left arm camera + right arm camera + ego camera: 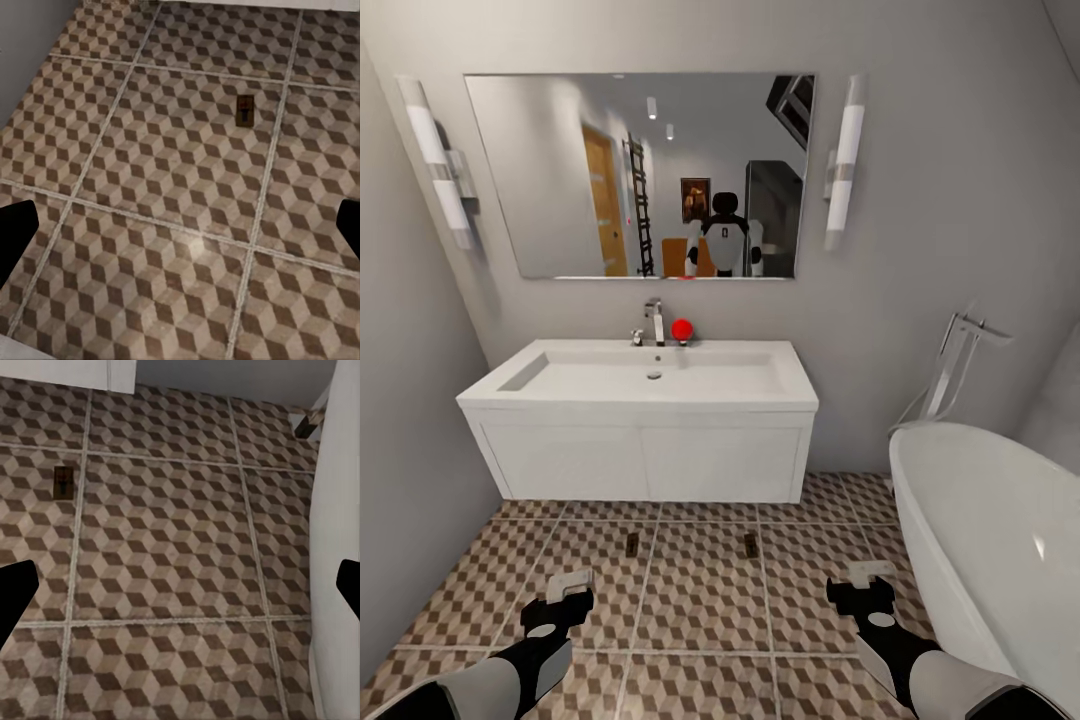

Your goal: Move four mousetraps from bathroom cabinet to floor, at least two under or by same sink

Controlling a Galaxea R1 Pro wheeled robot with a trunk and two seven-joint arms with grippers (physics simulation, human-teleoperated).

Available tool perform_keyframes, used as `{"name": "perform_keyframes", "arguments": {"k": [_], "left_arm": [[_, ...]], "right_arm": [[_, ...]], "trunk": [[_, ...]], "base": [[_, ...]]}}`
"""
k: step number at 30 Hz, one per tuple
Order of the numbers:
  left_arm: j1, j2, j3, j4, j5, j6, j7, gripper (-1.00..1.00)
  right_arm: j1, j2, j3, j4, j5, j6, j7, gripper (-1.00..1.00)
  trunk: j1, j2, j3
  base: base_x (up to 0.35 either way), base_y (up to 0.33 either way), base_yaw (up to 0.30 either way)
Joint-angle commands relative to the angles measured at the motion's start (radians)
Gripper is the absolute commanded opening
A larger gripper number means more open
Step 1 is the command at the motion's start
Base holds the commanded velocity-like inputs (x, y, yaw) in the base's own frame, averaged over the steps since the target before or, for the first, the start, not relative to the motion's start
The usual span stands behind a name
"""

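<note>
Both grippers hang spread open and empty over the bathroom floor point(700, 600): the left gripper point(565, 592) and the right gripper point(865, 585), each low above the cube-patterned tiles. Ahead of them two mousetraps lie flat on the tiles just in front of the white vanity, one point(631, 543) to the left, the other point(751, 544) to the right, well apart. Above stands the bathroom sink point(650, 375) with its chrome faucet point(654, 322), a mirror point(560, 180) behind, the bathtub point(1000, 540) to the right.
</note>
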Motion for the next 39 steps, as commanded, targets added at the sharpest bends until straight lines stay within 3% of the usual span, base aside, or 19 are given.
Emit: {"name": "perform_keyframes", "arguments": {"k": [1,18,39], "left_arm": [[0.0,0.0,-0.008,-0.001,0.005,-0.001,0.004,1.0],[0.0,0.0,-0.008,-0.001,0.005,-0.003,0.003,1.0],[0.0,0.0,-0.009,-0.001,0.005,-0.004,0.004,1.0]], "right_arm": [[0.0,0.0,0.009,0.0,-0.009,-0.002,-0.002,1.0],[0.0,0.0,0.009,0.0,-0.009,-0.001,-0.002,1.0],[0.0,0.0,0.009,0.0,-0.009,-0.001,-0.002,1.0]], "trunk": [[-0.004,0.007,0.002],[-0.069,0.126,0.056],[-0.15,0.273,0.131]], "base": [[0.0,-0.003,0.0],[0.0,0.0,-0.013],[0.0,0.0,-0.256]]}}
